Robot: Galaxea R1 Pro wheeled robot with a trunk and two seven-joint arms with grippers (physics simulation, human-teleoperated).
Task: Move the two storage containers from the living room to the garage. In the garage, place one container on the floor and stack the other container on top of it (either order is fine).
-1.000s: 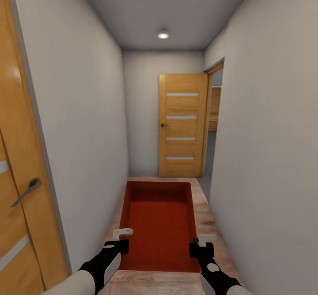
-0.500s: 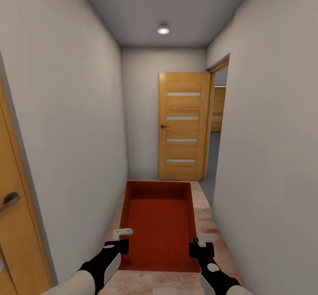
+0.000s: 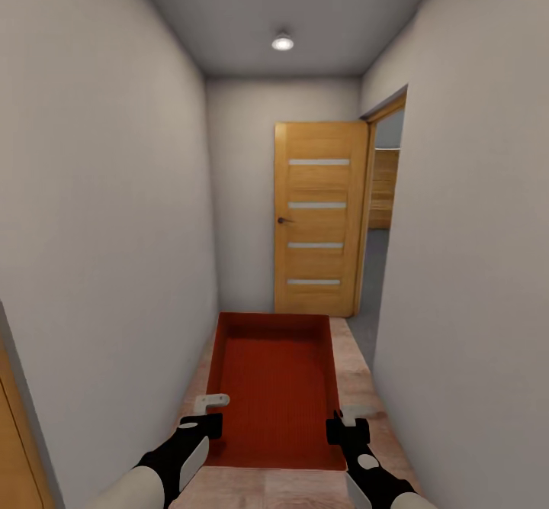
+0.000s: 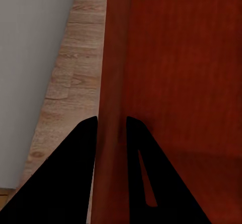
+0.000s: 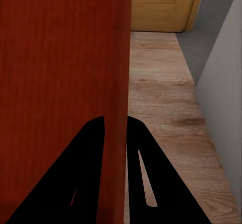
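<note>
One red-orange storage container (image 3: 274, 387) hangs level in front of me above the light wood flooring of a narrow hallway. My left gripper (image 3: 210, 411) is shut on its left long wall near the close end, and my right gripper (image 3: 345, 419) is shut on its right long wall. In the left wrist view the black fingers of the left gripper (image 4: 112, 120) straddle the container's wall (image 4: 113, 72). In the right wrist view the right gripper (image 5: 116, 119) pinches the container's other wall (image 5: 123, 57). The box is empty inside.
Plain walls close in on the left (image 3: 114, 227) and right (image 3: 473, 265). At the hall's end a wood-panelled door (image 3: 319, 219) stands open beside a doorway (image 3: 381, 211) on the right, with grey floor (image 3: 367, 326) beyond. An edge of another door (image 3: 15, 448) shows at bottom left.
The camera has moved forward along the hallway: the left door has slid almost out of view and the far door looks nearer. The container stays held between both grippers.
</note>
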